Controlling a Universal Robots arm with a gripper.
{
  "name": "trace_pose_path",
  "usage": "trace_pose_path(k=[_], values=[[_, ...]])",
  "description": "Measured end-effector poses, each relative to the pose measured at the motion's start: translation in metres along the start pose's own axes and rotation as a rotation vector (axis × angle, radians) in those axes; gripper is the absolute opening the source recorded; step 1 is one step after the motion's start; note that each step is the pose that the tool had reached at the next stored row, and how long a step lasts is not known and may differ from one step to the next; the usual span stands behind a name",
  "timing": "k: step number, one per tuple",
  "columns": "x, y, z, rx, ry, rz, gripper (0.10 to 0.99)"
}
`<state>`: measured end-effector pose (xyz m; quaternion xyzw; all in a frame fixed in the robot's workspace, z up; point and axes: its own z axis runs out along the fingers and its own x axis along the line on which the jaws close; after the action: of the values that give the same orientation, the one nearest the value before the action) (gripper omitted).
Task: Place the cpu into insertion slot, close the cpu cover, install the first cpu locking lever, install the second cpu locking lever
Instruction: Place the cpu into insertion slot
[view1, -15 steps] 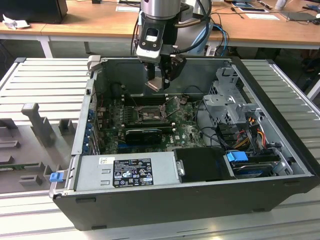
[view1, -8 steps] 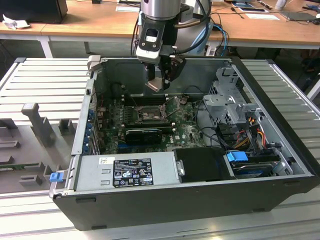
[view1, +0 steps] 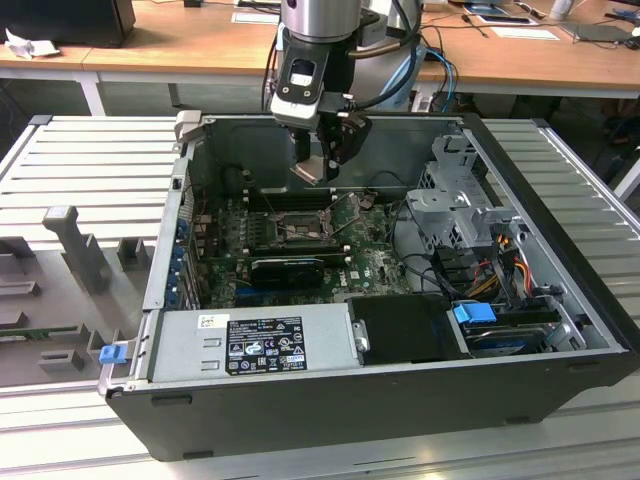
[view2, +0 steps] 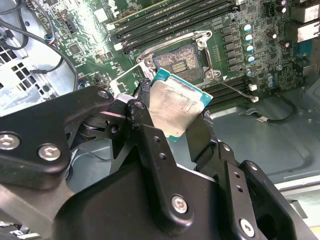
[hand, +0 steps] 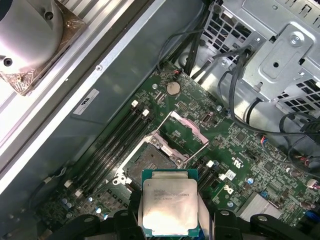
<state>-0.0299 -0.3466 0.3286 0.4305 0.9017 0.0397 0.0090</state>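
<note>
Above the insertion slot (hand: 151, 161), gripper (view2: 172, 119) clamps lettered cpu (hand: 170, 202)

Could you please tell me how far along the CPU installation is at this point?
Done: the cpu is picked up, gripped in the claw above the board. The insertion slot is empty, the cpu cover stands open. Seating, closing and both levers remain.

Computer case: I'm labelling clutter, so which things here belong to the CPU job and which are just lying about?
Job: cpu, held by the gripper; insertion slot, empty; cpu cover, raised open.
Just there: black expansion card; power supply; drive cage; memory slots.
</note>
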Motion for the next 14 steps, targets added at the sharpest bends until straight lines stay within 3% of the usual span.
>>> trace_pose_path(k=[9, 14], values=[[0.0, -0.0002, 0.0019, 0.0, -0.0014, 0.017, 0.529], [-0.0001, -0.0003, 0.0044, -0.002, -0.0089, 0.112, 0.529]])
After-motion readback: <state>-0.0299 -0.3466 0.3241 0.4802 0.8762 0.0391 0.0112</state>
